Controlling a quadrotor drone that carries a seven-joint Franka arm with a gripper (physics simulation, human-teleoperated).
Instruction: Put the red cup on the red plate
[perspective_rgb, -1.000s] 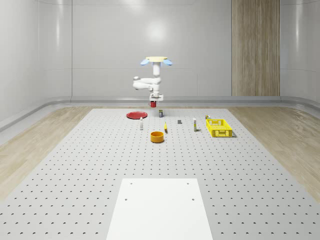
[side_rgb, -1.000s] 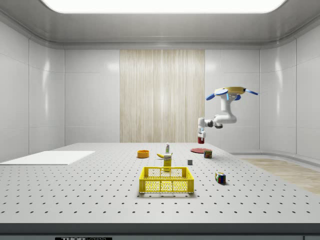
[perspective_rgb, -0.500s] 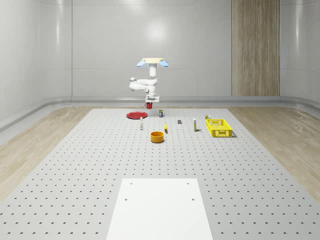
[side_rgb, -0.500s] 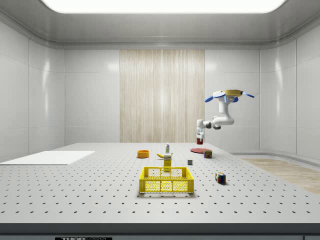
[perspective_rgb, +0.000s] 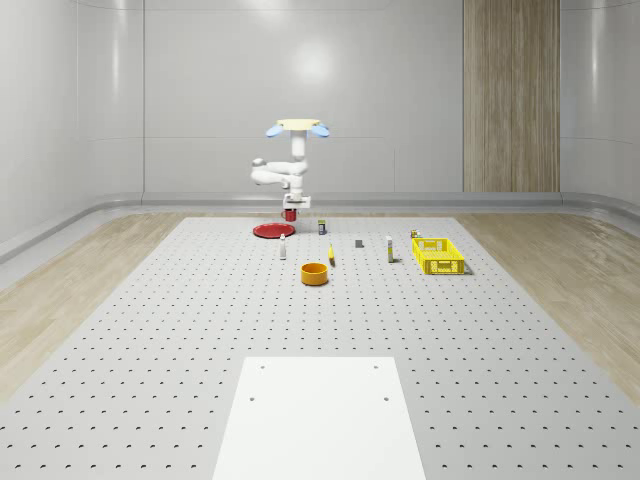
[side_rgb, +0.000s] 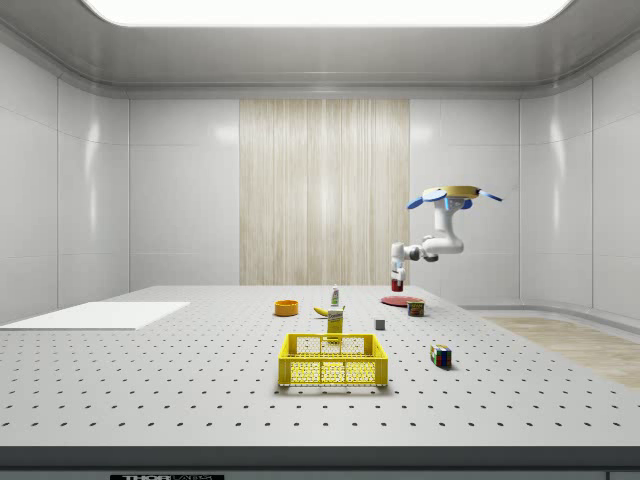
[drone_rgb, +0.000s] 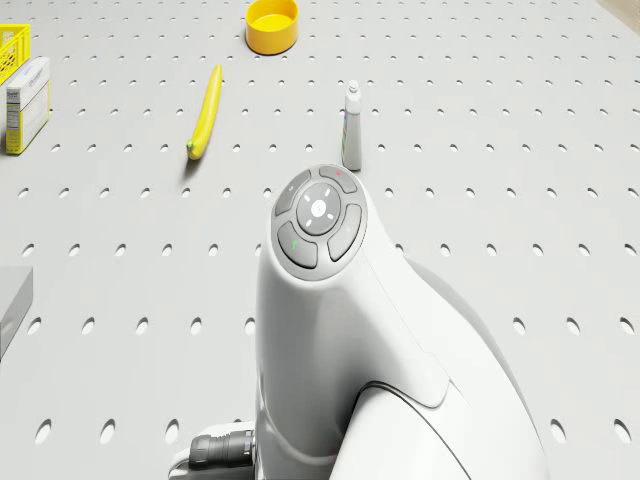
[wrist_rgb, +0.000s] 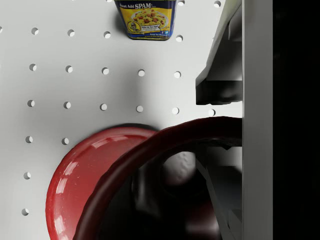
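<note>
drone (perspective_rgb: 296, 127) hovers high — arm (perspective_rgb: 272, 172) bent below, hand (perspective_rgb: 291, 213) pointing down, fingers clamped.

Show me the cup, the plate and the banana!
Cup (wrist_rgb: 150, 145): wrist view, on its rim.
Plate (wrist_rgb: 75, 180): wrist view, on its glossy face.
Banana (drone_rgb: 205, 112): drone view, on its middle.

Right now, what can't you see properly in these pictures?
- Wrist view: the red cup in the end effector covers much of the red plate; the frame edge cuts both off.
- Wrist view: the Spam can is cut off by the frame edge.
- Drone view: the arm hides the floor below it.
- Whole-scene view: the small items near the yellow crate are too tiny to name.
</note>
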